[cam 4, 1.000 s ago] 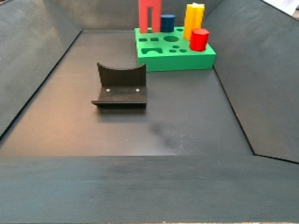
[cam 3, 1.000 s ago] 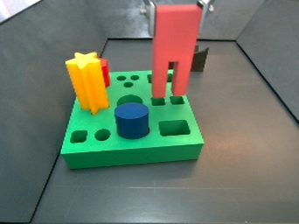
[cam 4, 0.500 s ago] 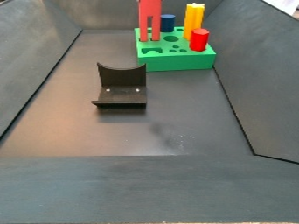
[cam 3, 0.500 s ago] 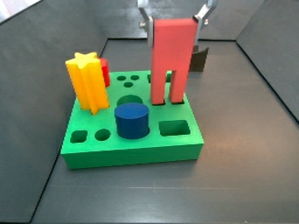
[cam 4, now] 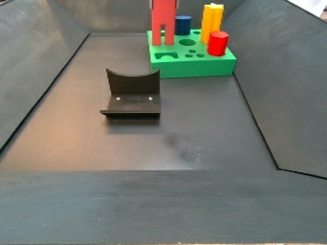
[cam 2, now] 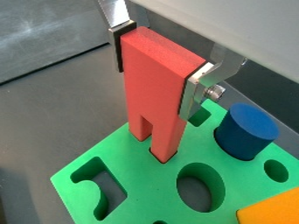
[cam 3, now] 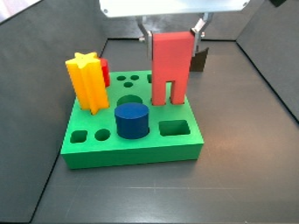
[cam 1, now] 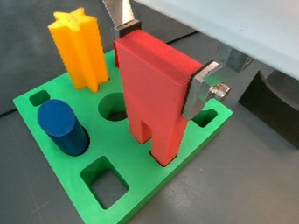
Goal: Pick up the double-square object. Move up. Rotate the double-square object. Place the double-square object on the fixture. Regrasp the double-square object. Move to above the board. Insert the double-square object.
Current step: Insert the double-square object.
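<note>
The double-square object [cam 3: 172, 66] is a tall red block standing upright with its two legs down at the green board [cam 3: 128, 144]. The leg ends meet two square holes near one edge of the board, as both wrist views show [cam 1: 158, 96] [cam 2: 158, 87]. My gripper [cam 3: 173, 30] is shut on the block's top end, one silver finger [cam 1: 201, 86] pressed on each narrow side. Another side view shows the block [cam 4: 163, 19] on the board [cam 4: 192, 62], with the gripper cut off above. The dark fixture [cam 4: 132, 93] sits on the floor, apart from the board.
A yellow star prism [cam 3: 86, 83], a blue cylinder [cam 3: 131, 121] and a red hexagonal prism [cam 4: 219, 42] stand in the board. Other cut-outs in the board show open [cam 1: 107, 184]. Sloped dark walls enclose the floor [cam 4: 166, 144].
The gripper has come straight down with the red block over the last second. The block's top now sits lower and its legs have gone down to the board's holes.
</note>
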Robot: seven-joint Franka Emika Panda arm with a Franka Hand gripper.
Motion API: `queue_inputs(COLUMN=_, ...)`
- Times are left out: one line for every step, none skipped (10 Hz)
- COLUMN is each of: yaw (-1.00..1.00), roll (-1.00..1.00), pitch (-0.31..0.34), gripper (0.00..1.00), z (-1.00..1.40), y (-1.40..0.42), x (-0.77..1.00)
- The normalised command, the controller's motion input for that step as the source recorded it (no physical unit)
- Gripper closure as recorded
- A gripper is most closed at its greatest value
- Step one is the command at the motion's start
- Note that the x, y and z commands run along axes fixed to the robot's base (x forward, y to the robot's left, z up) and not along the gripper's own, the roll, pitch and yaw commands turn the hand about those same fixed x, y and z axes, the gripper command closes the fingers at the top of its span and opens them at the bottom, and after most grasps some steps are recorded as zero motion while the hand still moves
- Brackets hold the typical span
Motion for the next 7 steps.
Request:
queue_inputs(yaw=0.00, roll=-0.01, pitch=-0.106, gripper=1.00, z=-0.35, y=0.00, x=0.00)
queue_inputs(yaw=0.00, roll=0.00, pitch=-0.091, gripper=1.00, z=-0.41, y=0.00, x=0.00)
queue_inputs(yaw=0.00, roll=0.00, pitch=-0.069, gripper=1.00, z=-0.39, y=0.00, x=0.00)
queue_inputs(yaw=0.00, roll=0.00, pitch=-0.009, gripper=1.00, z=-0.35, y=0.00, x=0.06)
queue_inputs(yaw=-0.04, roll=-0.02, pitch=0.000, gripper=1.00, z=-0.22, y=0.00, x=0.15)
queue_inputs(yaw=-0.16, roll=-0.16, pitch=-0.010, gripper=1.00, z=-0.11, y=0.11, x=0.03)
queue_inputs(yaw=0.00, roll=0.00, pitch=0.000, gripper=1.00, z=0.00, y=0.00, x=0.00)
